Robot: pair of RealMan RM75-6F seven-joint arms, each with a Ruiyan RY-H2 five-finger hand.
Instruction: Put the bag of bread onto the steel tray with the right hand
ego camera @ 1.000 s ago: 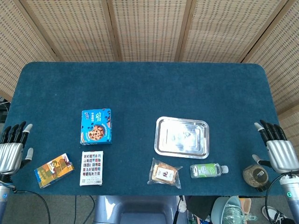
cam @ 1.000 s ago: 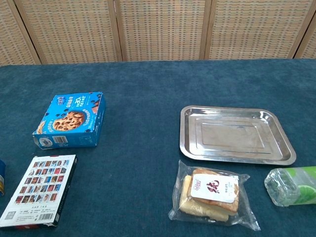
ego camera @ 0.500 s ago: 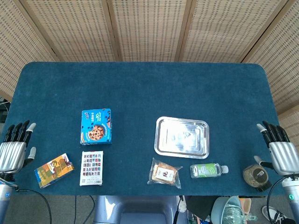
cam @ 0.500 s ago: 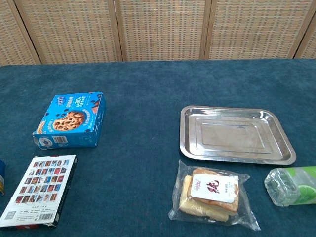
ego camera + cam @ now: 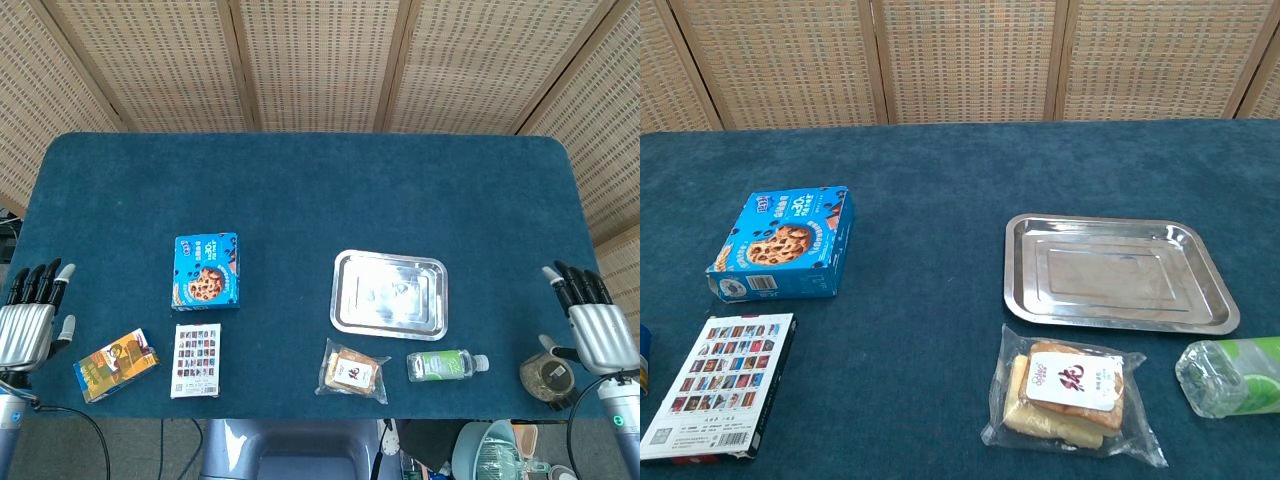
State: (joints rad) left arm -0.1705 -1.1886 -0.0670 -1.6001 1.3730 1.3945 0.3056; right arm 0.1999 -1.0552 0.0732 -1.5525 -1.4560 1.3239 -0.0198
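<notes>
Both hands over table (image 5: 300, 200) edges.

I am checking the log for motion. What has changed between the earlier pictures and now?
Only slight hand drift in the head view: the right hand and left hand shifted a little at the table edges, both empty. The bag of bread, steel tray and other items stayed put.
</notes>
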